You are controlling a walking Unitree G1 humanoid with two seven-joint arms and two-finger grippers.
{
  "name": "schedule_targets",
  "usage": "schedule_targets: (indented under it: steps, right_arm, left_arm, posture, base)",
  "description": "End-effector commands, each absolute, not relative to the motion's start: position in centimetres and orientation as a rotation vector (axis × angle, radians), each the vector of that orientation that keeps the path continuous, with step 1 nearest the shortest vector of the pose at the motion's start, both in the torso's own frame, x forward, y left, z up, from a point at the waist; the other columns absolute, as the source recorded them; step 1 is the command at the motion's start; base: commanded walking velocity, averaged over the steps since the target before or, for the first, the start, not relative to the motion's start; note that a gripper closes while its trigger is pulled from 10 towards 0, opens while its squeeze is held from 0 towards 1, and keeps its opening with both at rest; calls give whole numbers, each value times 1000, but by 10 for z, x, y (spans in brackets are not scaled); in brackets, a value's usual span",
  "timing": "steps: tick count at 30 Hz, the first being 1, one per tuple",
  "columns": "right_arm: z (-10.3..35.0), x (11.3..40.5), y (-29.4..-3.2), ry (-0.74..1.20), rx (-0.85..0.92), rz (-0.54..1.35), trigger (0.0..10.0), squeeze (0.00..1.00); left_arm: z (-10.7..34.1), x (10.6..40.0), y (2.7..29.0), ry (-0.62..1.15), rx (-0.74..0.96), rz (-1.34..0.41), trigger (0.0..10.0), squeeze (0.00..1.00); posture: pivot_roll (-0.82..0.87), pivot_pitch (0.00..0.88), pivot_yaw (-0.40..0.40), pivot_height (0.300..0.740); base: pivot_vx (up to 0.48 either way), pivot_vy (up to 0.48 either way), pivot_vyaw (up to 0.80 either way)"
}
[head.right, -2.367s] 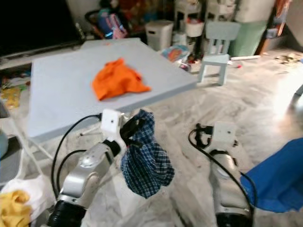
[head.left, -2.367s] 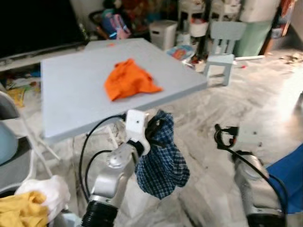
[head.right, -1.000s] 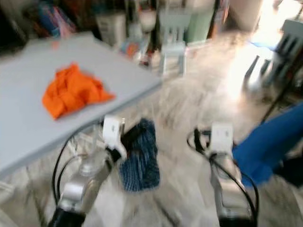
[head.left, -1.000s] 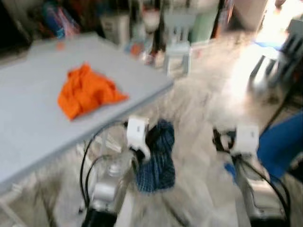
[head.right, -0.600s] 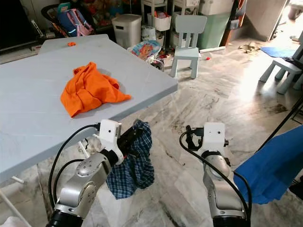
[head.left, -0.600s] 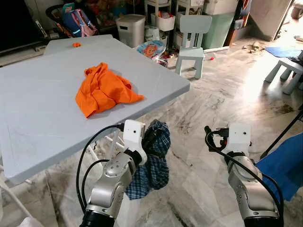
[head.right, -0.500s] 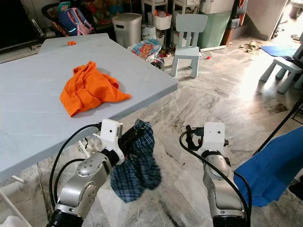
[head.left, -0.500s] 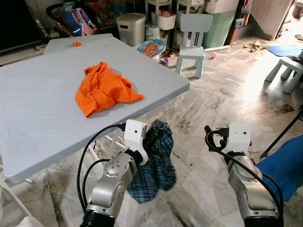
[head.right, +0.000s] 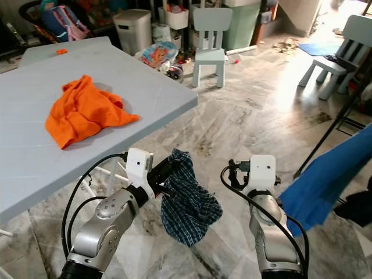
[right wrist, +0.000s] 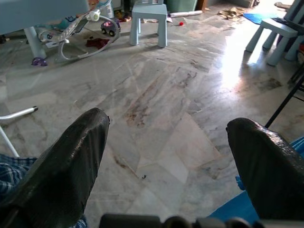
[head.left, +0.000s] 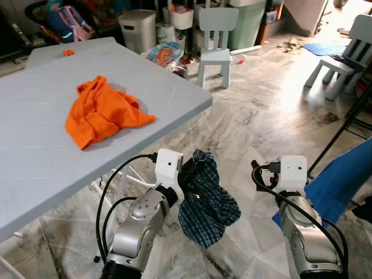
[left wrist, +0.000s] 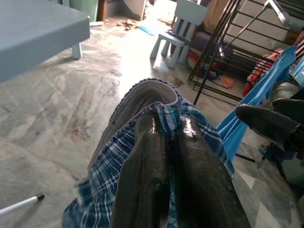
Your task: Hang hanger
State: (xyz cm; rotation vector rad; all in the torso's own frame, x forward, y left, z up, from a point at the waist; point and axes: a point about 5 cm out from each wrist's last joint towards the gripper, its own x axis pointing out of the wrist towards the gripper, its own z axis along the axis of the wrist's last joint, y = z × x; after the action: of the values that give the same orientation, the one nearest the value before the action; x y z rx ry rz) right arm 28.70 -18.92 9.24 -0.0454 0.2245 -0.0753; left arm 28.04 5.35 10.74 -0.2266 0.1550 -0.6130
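My left gripper (left wrist: 168, 121) is shut on a fold of a blue plaid garment (head.left: 207, 203), which hangs below it over the marble floor, just off the table's near corner. An orange garment (head.left: 99, 110) lies crumpled on the grey table (head.left: 35, 157). My right gripper (right wrist: 168, 121) is open, held low over the floor with nothing between its fingers. To my right stands a black drying rack (left wrist: 228, 47) with a blue cloth (head.right: 331, 174) draped on it. I can make out no hanger.
A pale blue child's chair (head.left: 216, 35) stands beyond the table, and another (head.left: 343, 64) is at the far right. A grey bin (head.left: 136, 29), a backpack and toys crowd the back wall. A white table leg stands on the floor.
The whole picture has shifted, so the camera has moved; the table sits further left and the rack side shows more. The plaid garment has swung under my left gripper, still held.
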Motion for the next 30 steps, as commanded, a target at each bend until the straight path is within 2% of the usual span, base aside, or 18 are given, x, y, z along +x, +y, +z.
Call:
schedule_targets:
  steps: [1,17,20,28,30]
  right_arm:
    - [95,286,-188,217,-49,-77,10000,0]
    - [93,285,-185,231,-42,-72,10000,0]
    - [91,287,-184,231,-31,-66,10000,0]
    - [90,301,-165,232,-23,7,10000,0]
    - [91,302,-164,231,-21,11,10000,0]
  left_arm:
    - [111,279,50,144,-242,-618,10000,0]
    - [97,276,57,195,-185,-600,10000,0]
    - [91,282,76,186,-105,-456,10000,0]
    - [79,280,126,212,16,-223,10000,0]
    - [79,279,129,212,25,-212,10000,0]
  posture:
    - [-87,24,13,740]
    - [-84,29,14,740]
    - [-67,21,9,740]
    - [10,7,-22,740]
    - [10,7,-22,740]
  base:
    - [240,0,-800]
    - [0,0,-800]
    - [0,0,-800]
    - [0,0,0]
    - [0,0,0]
